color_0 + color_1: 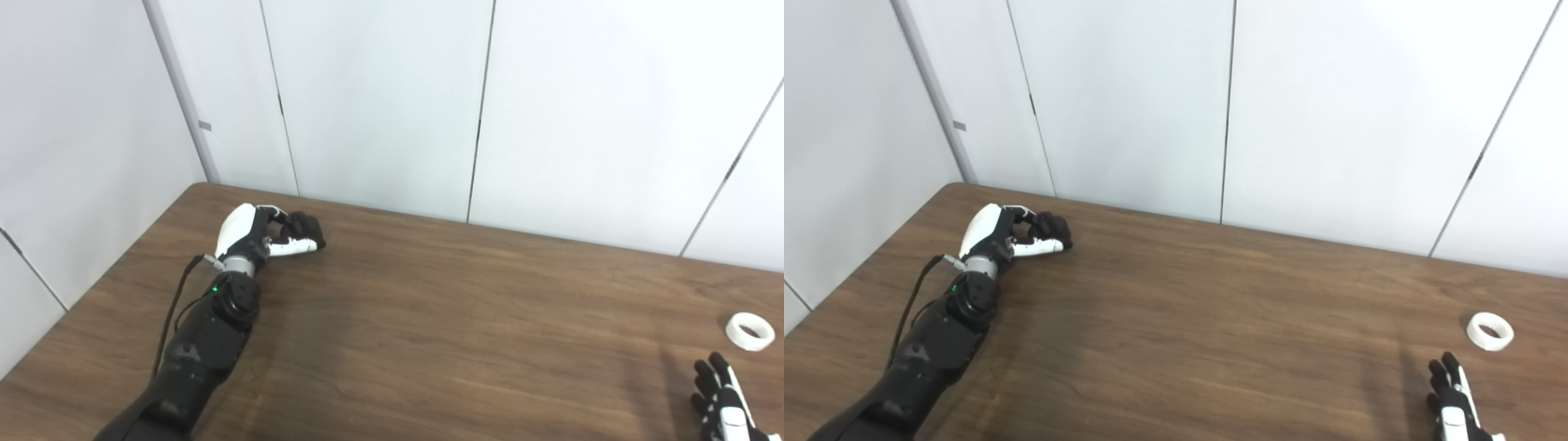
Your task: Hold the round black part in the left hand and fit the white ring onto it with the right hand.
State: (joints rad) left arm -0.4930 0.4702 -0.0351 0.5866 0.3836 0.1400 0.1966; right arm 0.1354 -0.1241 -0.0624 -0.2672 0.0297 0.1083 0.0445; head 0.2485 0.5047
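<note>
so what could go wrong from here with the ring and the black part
1. The white ring lies near the table's right edge; a clumsy reach by the right robot hand could nudge it off.
2. The left robot hand curls around the round black part, so its fingers may block where the ring must seat.

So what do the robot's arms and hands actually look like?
The left hand has a glossy white shell on its back, black and white fingers and a silver wrist ring. Its arm is bulky and black, with a small green light and a thin dark cable. The right hand shows black fingers with white trim.
</note>
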